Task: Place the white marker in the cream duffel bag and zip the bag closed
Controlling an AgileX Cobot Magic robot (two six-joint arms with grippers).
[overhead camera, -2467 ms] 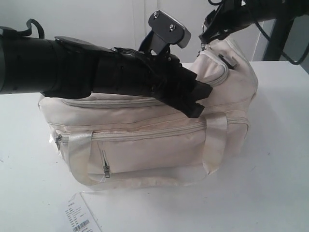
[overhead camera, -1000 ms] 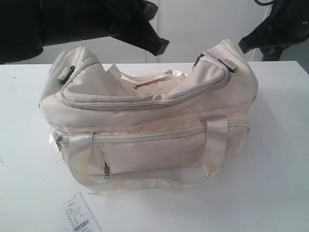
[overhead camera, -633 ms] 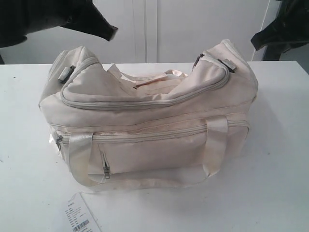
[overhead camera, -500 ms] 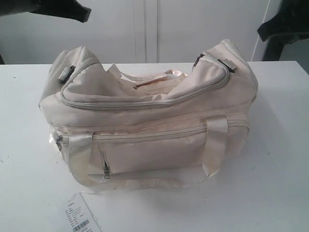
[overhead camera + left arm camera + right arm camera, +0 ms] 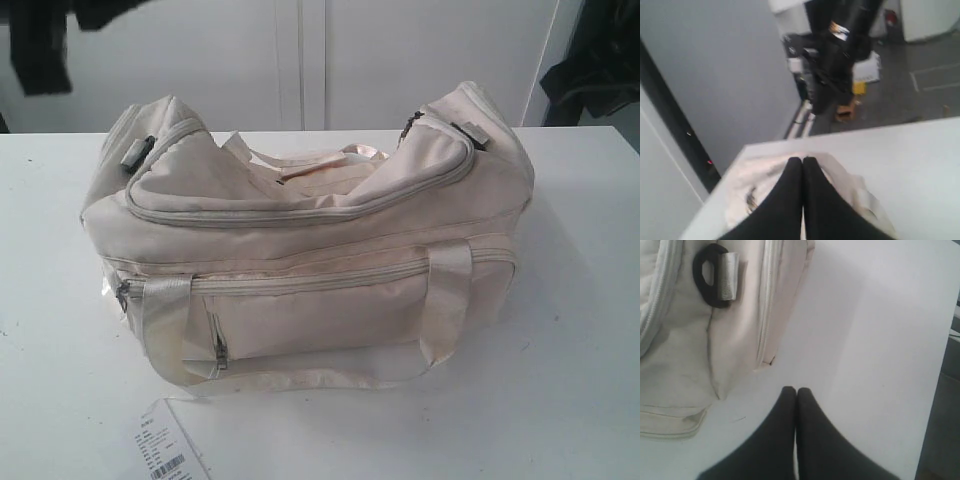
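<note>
The cream duffel bag (image 5: 300, 240) stands in the middle of the white table (image 5: 580, 400), its top zipper line drawn shut along the flap and its two loop handles hanging down. No white marker shows in any view. My left gripper (image 5: 802, 160) is shut with nothing between its fingers, raised beside one end of the bag (image 5: 760, 185). My right gripper (image 5: 796, 390) is shut and empty, above bare table beside the bag's other end (image 5: 705, 340), near its black strap ring. In the exterior view only dark arm parts show at the top corners.
A white barcoded paper tag (image 5: 165, 448) lies on the table in front of the bag. The other arm and its base (image 5: 832, 65) stand beyond the table edge in the left wrist view. The table's far edge (image 5: 940, 390) runs near the right gripper.
The right gripper has drawn away from the bag, toward the right in the exterior view; the left gripper has not moved. The right gripper has closed. The bag has not moved.
</note>
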